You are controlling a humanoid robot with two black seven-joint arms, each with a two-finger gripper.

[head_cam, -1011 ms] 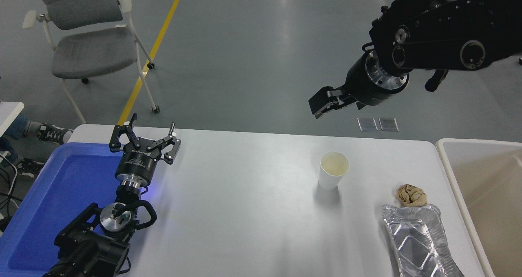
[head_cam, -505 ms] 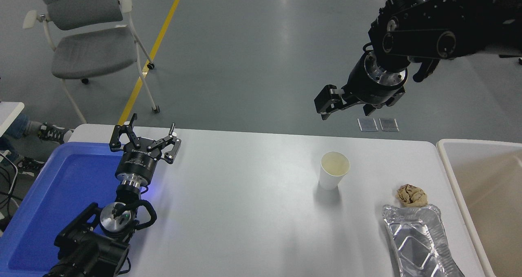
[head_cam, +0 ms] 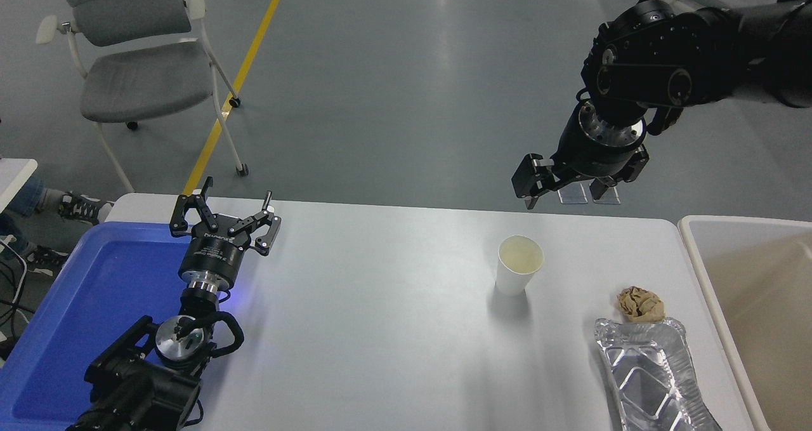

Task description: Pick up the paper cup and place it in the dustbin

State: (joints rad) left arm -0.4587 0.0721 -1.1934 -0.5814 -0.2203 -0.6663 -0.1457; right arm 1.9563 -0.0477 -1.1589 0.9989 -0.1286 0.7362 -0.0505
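Right hand (head_cam: 531, 193) swings down and rightward over the last second, now above the far table (head_cam: 380, 329) edge, fingers seemingly released, grasping nothing. Paper cup (head_cam: 519, 265) stands upright, untouched; dustbin (head_cam: 698, 259) waits right. Left hand (head_cam: 225, 221) parked, spread.

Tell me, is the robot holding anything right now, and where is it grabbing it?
Nothing is held. The right gripper hangs in the air beyond the paper cup, which stands alone on the table. The left gripper is open and empty.

One head camera sat high at the robot's side of the bench (head_cam: 393, 329), looking forward and down across it.
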